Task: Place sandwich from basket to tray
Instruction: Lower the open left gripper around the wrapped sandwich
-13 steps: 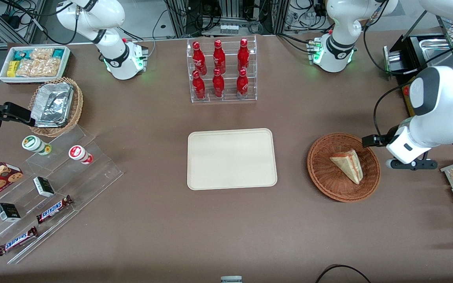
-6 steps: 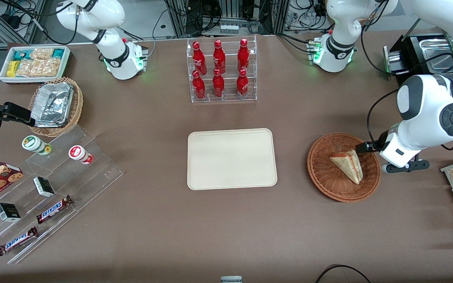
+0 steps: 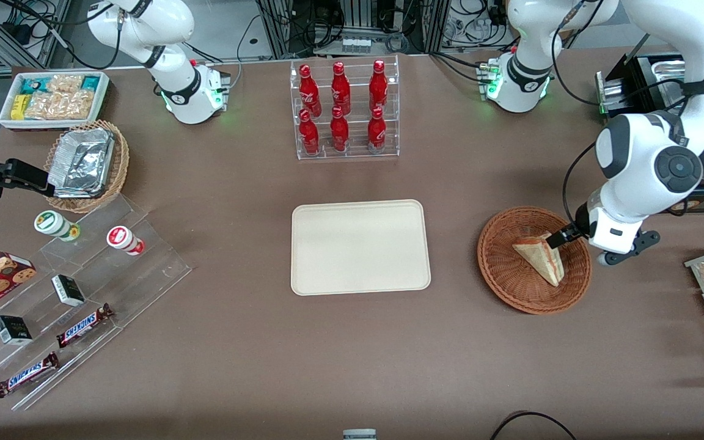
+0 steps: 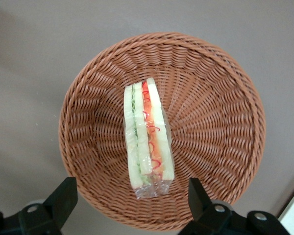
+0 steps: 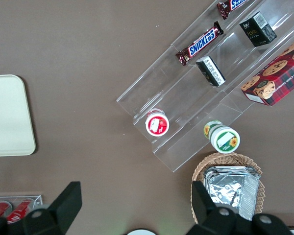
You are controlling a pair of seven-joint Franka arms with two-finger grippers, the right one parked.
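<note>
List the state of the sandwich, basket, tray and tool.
sandwich: wrapped, on edge in the basket, not gripped
basket: upright, holds only the sandwich
tray: bare
tool: open, above the basket with the sandwich between its fingers' line

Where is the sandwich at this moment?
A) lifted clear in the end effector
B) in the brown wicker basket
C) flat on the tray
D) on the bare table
B: the sandwich lies in the basket, with the open end effector above it, fingers apart and not touching it.
</note>
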